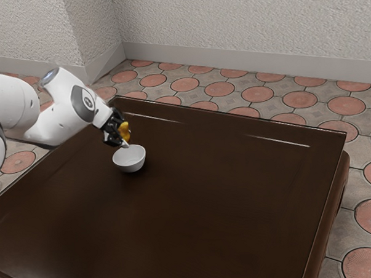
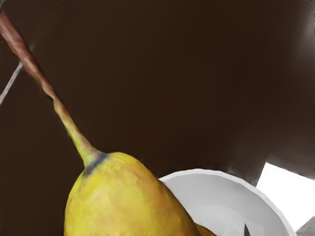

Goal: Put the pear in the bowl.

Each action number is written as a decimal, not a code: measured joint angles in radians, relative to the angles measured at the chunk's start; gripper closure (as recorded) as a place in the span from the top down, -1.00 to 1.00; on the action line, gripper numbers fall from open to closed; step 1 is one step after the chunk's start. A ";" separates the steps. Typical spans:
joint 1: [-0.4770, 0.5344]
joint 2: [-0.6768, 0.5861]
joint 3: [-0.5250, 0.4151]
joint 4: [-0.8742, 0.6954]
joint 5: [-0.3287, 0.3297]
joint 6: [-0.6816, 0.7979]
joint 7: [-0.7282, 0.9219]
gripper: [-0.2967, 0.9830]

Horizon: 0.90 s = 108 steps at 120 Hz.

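Pear [image 2: 125, 201] nearest in wrist view, held aloft over dark table [image 1: 206, 199]; exterior view adds white arm [image 1: 64, 107], full rim of bowl [image 1: 130, 168] lower and near, black gripper [image 1: 123, 135] clamped on pear, while wrist view details long stem [image 2: 32, 66].

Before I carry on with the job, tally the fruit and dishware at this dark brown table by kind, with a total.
Yellow pear with a long brown stem: 1
Round white bowl, smooth-walled: 1
Total: 2
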 joint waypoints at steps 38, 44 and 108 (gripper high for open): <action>-0.003 0.121 -0.004 0.085 -0.095 -0.010 0.004 -0.06; -0.004 0.122 -0.005 0.086 -0.100 -0.017 0.001 0.06; -0.226 -0.451 0.000 0.115 0.568 -0.654 -0.342 0.50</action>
